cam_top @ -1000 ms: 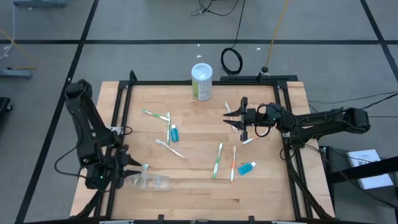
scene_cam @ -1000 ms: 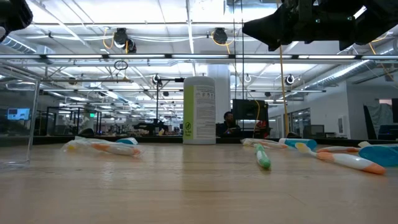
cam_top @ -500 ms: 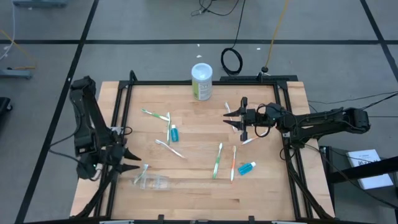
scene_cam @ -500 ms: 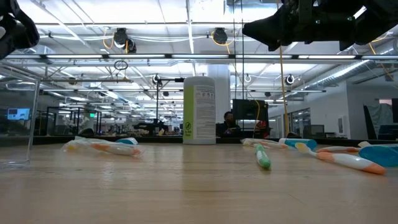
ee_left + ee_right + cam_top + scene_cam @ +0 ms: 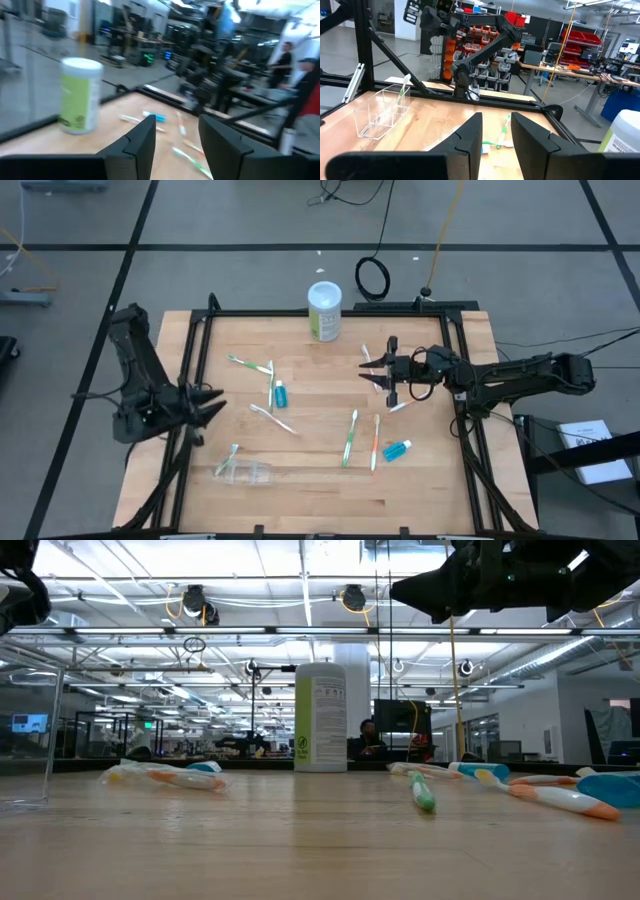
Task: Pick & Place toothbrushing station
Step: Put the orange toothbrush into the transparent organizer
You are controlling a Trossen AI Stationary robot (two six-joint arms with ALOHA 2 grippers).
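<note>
So the clear holder point(image 5: 247, 473) was standing upright near the surface's point(image 5: 320, 500) front-left corner with a toothbrush point(image 5: 229, 457) poking out, other brushes and tubes scattered mid-surface. Left claw point(image 5: 205, 402) hung empty beside the left edge, fingers apart; right claw point(image 5: 388, 372) hovered narrow over the far brushes. An upright holder could still tip or spill its brush if nudged.
</note>
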